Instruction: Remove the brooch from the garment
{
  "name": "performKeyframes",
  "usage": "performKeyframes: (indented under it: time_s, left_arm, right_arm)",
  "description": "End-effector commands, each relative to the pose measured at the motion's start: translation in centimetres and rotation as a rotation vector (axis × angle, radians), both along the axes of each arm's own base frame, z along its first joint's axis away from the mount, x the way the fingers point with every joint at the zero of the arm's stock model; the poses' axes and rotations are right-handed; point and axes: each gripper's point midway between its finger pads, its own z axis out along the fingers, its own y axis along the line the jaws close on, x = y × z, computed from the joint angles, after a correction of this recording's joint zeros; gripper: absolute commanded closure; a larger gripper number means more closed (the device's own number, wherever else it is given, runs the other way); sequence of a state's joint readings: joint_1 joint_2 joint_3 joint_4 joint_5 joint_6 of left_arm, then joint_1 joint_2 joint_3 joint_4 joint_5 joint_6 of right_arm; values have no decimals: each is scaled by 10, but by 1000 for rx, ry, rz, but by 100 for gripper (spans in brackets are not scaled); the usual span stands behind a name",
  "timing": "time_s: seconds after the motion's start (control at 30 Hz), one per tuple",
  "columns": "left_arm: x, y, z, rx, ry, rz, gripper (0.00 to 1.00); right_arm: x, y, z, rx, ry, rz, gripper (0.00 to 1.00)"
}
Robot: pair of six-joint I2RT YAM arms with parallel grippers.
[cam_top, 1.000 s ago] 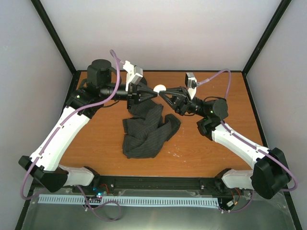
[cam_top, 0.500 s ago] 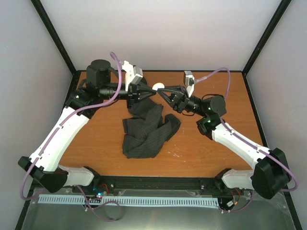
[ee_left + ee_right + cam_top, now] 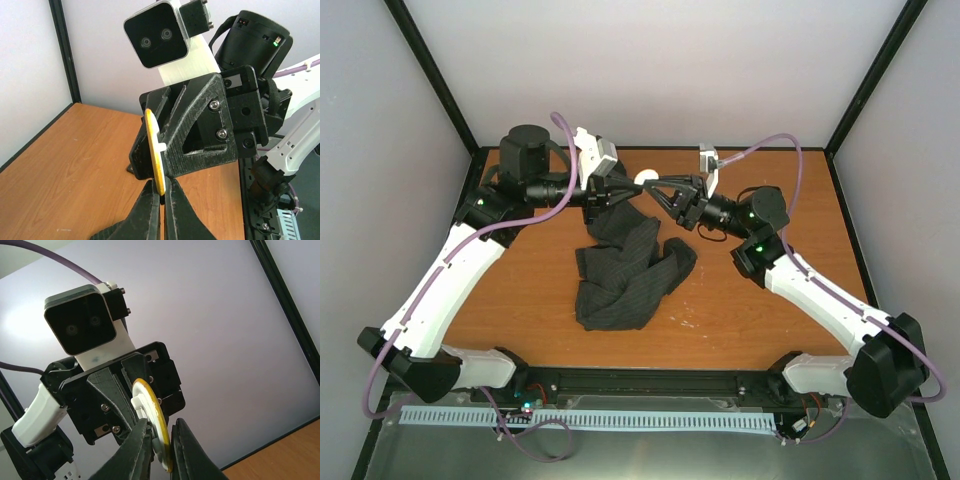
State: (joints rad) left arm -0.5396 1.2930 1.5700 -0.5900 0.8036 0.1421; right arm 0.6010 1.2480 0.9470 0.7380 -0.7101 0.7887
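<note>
The brooch (image 3: 650, 181) is a small round disc with a yellow face and a white back (image 3: 152, 412), held in the air above the table's far middle. Both grippers meet at it, tip to tip. My right gripper (image 3: 658, 190) (image 3: 161, 442) is shut on the disc, one finger on each face. My left gripper (image 3: 636, 191) (image 3: 162, 194) is shut, with the disc's lower rim (image 3: 156, 155) in the notch of its fingertips. The dark striped garment (image 3: 625, 270) lies crumpled on the table; the cloth is hidden in both wrist views.
The wooden table (image 3: 770, 300) is ringed by pale walls and black corner posts (image 3: 435, 75). A black rail (image 3: 650, 380) with both arm bases runs along the near edge. Each wrist view is filled by the other arm's camera (image 3: 160, 32) (image 3: 80, 325).
The right wrist has shifted left and toward the back wall and turned, its camera now higher in the top view. The brooch has moved slightly left. The left arm and garment have stayed put.
</note>
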Motion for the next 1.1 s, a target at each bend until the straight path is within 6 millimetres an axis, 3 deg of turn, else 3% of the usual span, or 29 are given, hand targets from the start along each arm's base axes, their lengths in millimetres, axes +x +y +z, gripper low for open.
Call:
performKeyframes:
  time_s: [0.0, 0.33, 0.63, 0.83, 1.07]
  left_arm:
    - [-26, -1, 11, -18, -47, -97, 99]
    - [-27, -1, 8, -5, -69, -108, 99]
    - [-29, -2, 2, -9, -5, -117, 99]
    - [-29, -3, 3, -13, 20, -110, 99]
    - [-28, -2, 8, -28, 42, -92, 99]
  right_arm:
    - [25, 2, -14, -70, 90, -109, 88]
    - [41, 8, -30, -189, 123, -161, 87]
    - [65, -12, -15, -166, 82, -376, 75]
    - [64, -8, -8, -165, 39, -427, 74]
    - [61, -21, -2, -134, 21, -496, 73]
